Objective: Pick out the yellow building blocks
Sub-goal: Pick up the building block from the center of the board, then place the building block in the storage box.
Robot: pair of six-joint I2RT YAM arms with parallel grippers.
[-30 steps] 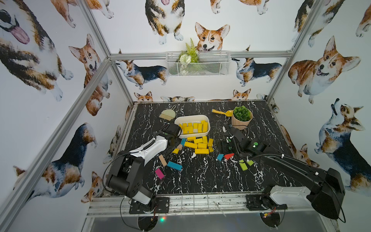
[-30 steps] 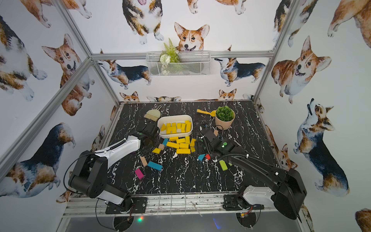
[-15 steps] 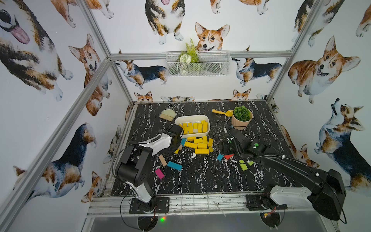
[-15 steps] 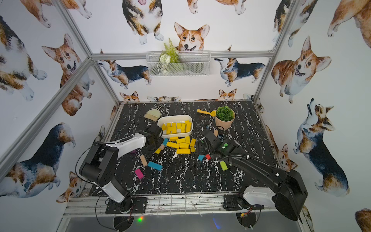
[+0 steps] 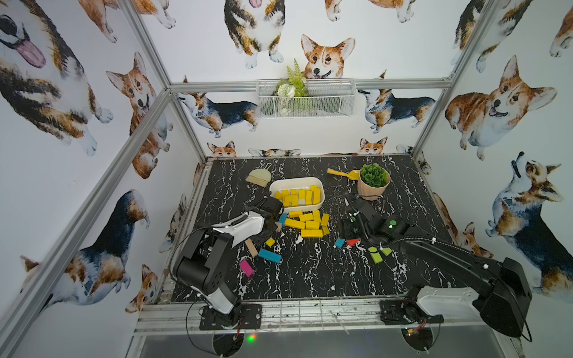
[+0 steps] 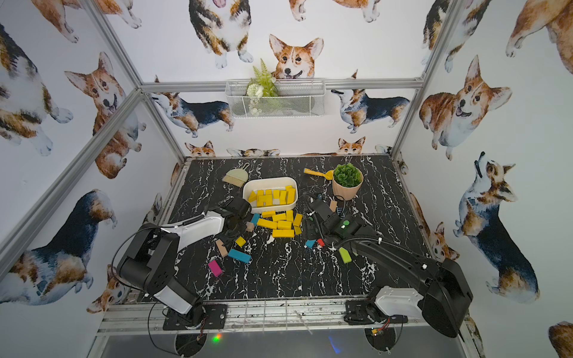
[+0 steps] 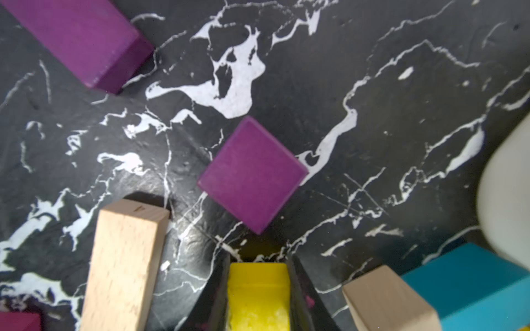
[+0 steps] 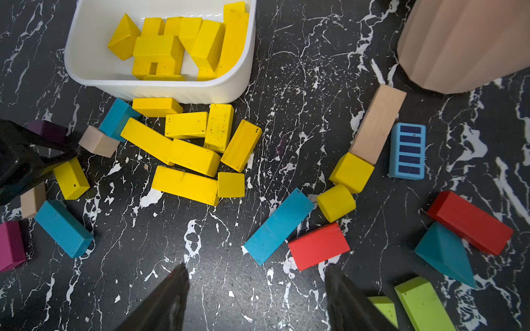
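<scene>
As its jaws have just closed, left pincer (image 7: 258,262): pinching a yellow block (image 7: 258,295).
Right pincer (image 8: 256,269): spread, idle.
Next: tray (image 8: 160,91).

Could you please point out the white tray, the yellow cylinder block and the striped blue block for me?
white tray (image 8: 172,93): right wrist view, on its outer side wall.
yellow cylinder block (image 8: 336,203): right wrist view, on its curved side.
striped blue block (image 8: 407,151): right wrist view, on its striped top face.

Black-and-white arms (image 5: 248,224), black cables (image 5: 384,206), green buttons (image 5: 393,222)
</scene>
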